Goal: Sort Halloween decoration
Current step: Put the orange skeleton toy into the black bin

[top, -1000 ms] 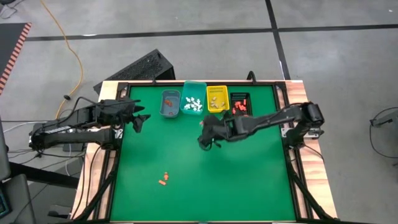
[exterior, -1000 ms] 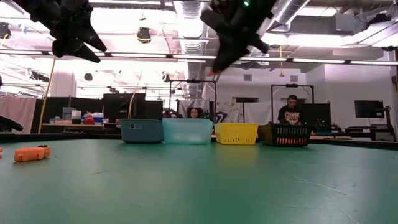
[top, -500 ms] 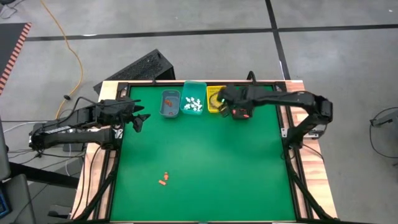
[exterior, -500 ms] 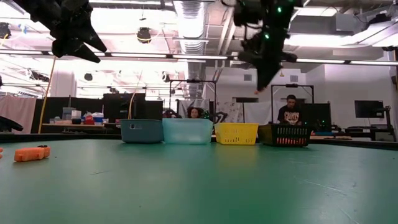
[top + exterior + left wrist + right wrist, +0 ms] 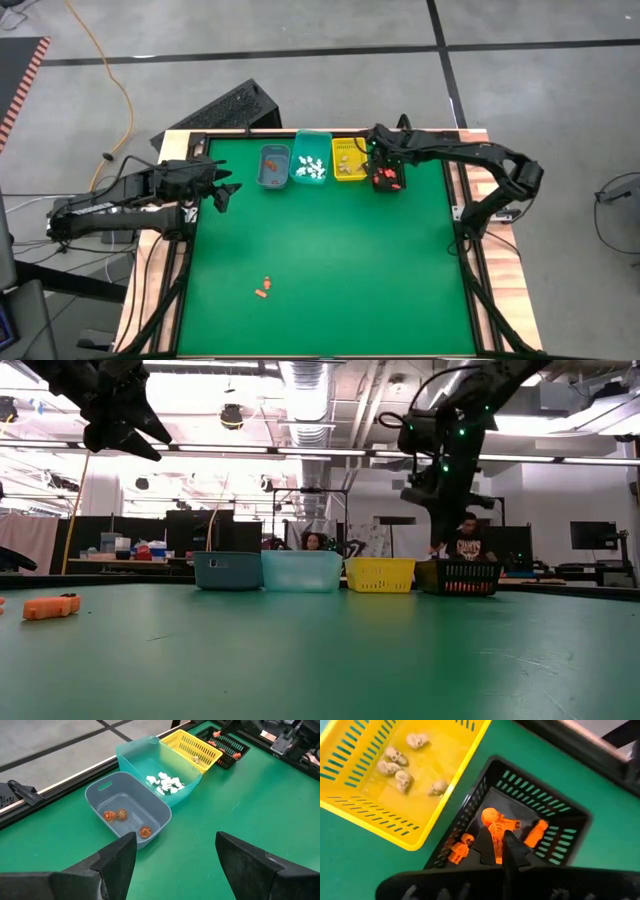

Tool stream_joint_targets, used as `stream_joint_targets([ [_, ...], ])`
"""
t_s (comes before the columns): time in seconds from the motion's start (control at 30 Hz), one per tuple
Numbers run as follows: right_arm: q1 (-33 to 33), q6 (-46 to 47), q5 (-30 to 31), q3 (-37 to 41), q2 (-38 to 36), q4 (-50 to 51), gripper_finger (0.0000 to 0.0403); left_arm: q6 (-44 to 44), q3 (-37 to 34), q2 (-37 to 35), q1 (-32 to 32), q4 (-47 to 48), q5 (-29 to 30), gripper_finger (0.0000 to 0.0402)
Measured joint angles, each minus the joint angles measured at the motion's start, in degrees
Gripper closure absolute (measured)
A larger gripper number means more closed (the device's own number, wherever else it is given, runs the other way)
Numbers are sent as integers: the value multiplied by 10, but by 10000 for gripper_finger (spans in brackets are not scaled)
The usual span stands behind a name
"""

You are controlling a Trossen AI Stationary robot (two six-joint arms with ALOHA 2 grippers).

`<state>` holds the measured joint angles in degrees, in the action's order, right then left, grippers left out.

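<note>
Orange skeleton figurines (image 5: 496,827): small orange plastic pieces lying inside the black slotted bin (image 5: 572,817), directly under the right arm's fingers; whether one is pinched between the tips cannot be told.
Loose orange pieces (image 5: 264,289): two small orange figurines on the green table mat (image 5: 320,270), near the front left, well apart from the bins.
Tan skull pieces (image 5: 395,767): several small tan skulls in the yellow slotted bin (image 5: 350,795), which stands just beside the black bin.
White pieces (image 5: 164,782): a heap of small white figurines in the teal translucent tub (image 5: 145,750).
Round orange-brown pieces (image 5: 120,816): three in the grey-blue plastic tub (image 5: 100,790), touching the teal tub.
Right gripper (image 5: 504,851): over the black bin at the right end of the bin row, fingers drawn together.
Left gripper (image 5: 172,865): raised over the table's left edge, near the grey-blue tub, fingers spread apart and holding nothing.
People (image 5: 465,540): seated in the room behind the table.
</note>
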<state>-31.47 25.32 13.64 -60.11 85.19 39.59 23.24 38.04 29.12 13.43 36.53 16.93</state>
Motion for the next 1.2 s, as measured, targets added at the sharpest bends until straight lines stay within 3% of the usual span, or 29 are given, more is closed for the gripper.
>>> stream_joint_targets([
  [0.27, -9, -3, -29, 52, -2, -95, 370, -2, 0, 0, 0, 0, 0, 141],
  [0.83, -25, -4, -40, 62, -7, -54, 240, -1, 0, 0, 0, 0, 0, 141],
  [1.03, 18, -42, -77, 28, -61, -70, 221, 0, 0, 0, 0, 0, 0, 141],
  [1.2, 102, -49, -92, 3, -109, -162, 225, 0, 0, 0, 0, 0, 0, 141],
])
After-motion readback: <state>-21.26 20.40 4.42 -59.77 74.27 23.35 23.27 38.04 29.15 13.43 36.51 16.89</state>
